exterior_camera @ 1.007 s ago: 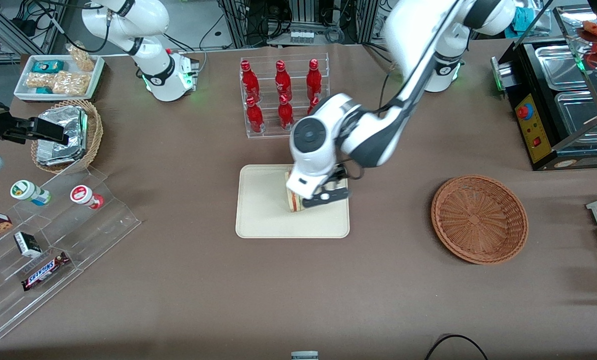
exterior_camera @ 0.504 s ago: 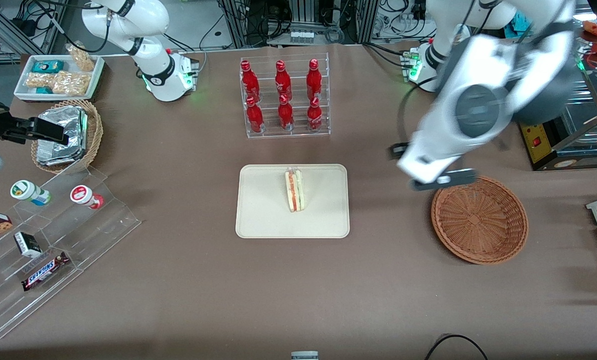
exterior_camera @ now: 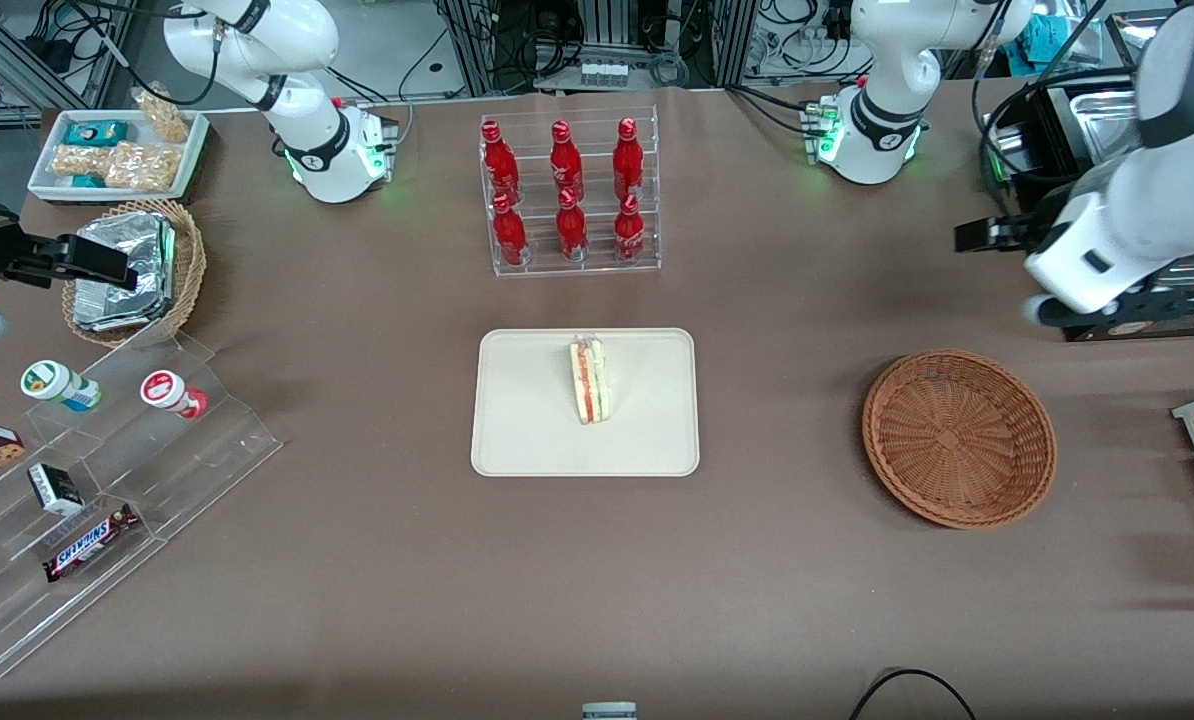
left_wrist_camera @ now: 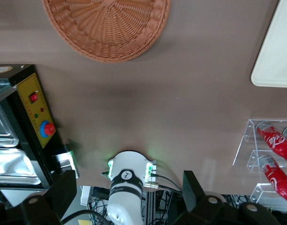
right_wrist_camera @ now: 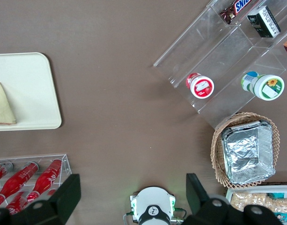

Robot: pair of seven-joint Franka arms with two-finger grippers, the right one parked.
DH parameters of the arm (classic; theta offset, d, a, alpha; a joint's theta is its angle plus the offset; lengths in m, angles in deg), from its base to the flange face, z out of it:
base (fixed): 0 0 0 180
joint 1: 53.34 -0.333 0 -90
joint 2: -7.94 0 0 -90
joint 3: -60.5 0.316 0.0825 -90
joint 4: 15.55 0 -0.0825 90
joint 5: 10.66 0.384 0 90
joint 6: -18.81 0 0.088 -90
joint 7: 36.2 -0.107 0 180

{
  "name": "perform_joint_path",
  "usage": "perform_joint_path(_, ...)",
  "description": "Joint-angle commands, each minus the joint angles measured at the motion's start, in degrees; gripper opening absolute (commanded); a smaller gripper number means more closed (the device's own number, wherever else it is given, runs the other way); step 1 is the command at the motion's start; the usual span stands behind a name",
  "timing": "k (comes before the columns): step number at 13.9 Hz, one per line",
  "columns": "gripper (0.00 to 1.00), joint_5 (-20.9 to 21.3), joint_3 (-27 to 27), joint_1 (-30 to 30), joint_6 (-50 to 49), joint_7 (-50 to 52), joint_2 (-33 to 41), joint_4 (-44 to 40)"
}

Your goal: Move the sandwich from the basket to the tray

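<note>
Pale white bread, red and green filling showing along one edge: the sandwich (exterior_camera: 589,380) stands on edge near the middle of the cream-beige tray (exterior_camera: 527,420), a small triangular wedge, nothing touching it. In the right wrist view it reads as a plain triangle (right_wrist_camera: 3,104) on the tray (right_wrist_camera: 31,84).

Gripper (exterior_camera: 1007,270) hangs high over the working arm's end of the table, well apart from the sandwich and tray, holding nothing. Its two dark fingers (left_wrist_camera: 63,190) are spread apart, with bare brown tablecloth and the arm's base between them in the left wrist view.

Reddish-brown wicker basket (exterior_camera: 959,436) sits to the right of the tray in the front view, nearer the front camera than the gripper; nothing in it (left_wrist_camera: 106,26). Black warmer cabinet (exterior_camera: 1077,250) with red button stands just beside the gripper. Acrylic rack of red bottles (exterior_camera: 569,195) stands near the tray, farther from the front camera.
</note>
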Motion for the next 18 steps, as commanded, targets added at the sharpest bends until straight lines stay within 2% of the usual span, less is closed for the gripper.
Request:
perform_joint_path(1, 1.00, 1.22, -0.66, -0.59, -0.90, -1.27, 2.23, 1.29)
perform_joint_path(4, 1.00, 1.22, 0.66, -1.82, -0.99, -2.83, 4.78, 3.03)
perform_joint_path(6, 1.00, 1.22, 1.10, -4.53, 2.77, -4.08, 8.64, 7.86)
perform_joint_path(14, 1.00, 0.78, -0.13, -4.90, 2.53, -3.55, 8.66, 8.14)
perform_joint_path(18, 1.00, 0.78, -5.83, -10.86, 3.32, -3.73, 8.75, 8.06)
